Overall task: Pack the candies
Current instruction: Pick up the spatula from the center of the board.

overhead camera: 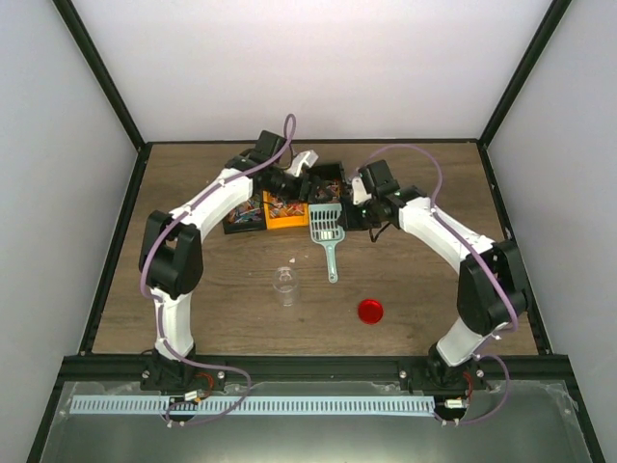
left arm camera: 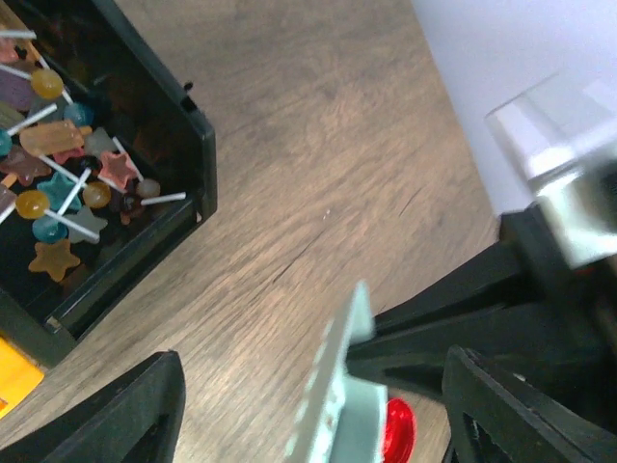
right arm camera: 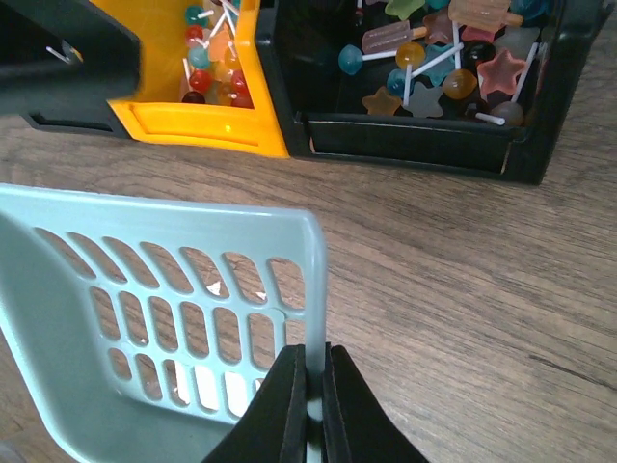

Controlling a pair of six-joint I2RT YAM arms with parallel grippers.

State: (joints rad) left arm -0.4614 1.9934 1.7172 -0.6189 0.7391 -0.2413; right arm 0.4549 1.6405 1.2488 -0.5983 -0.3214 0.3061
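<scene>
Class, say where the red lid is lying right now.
In the top view, the red lid lies on the table, right of the clear cup and nearer the front edge than the scoop.

No legible text, label, brand, number or sign in any view. Nothing readable on candies (right arm camera: 461, 84), teal scoop (right arm camera: 164, 227), black bin (right arm camera: 415, 145), orange bin (right arm camera: 198, 123), red lid (overhead camera: 370, 311) at 5 o'clock of tabletop (overhead camera: 212, 289).

table (right arm camera: 463, 280): brown wood grain, matt
scoop (right arm camera: 145, 289): pale teal plastic, smooth, faint sheen
black bin (right arm camera: 415, 147): hard plastic, slightly glossy
yellow bin (right arm camera: 193, 125): glossy plastic, upper left of the frame
candies (right arm camera: 434, 68): translucent, shiny
lid (overhead camera: 370, 311): red, glossy
cup (overhead camera: 284, 286): clear plastic
</scene>
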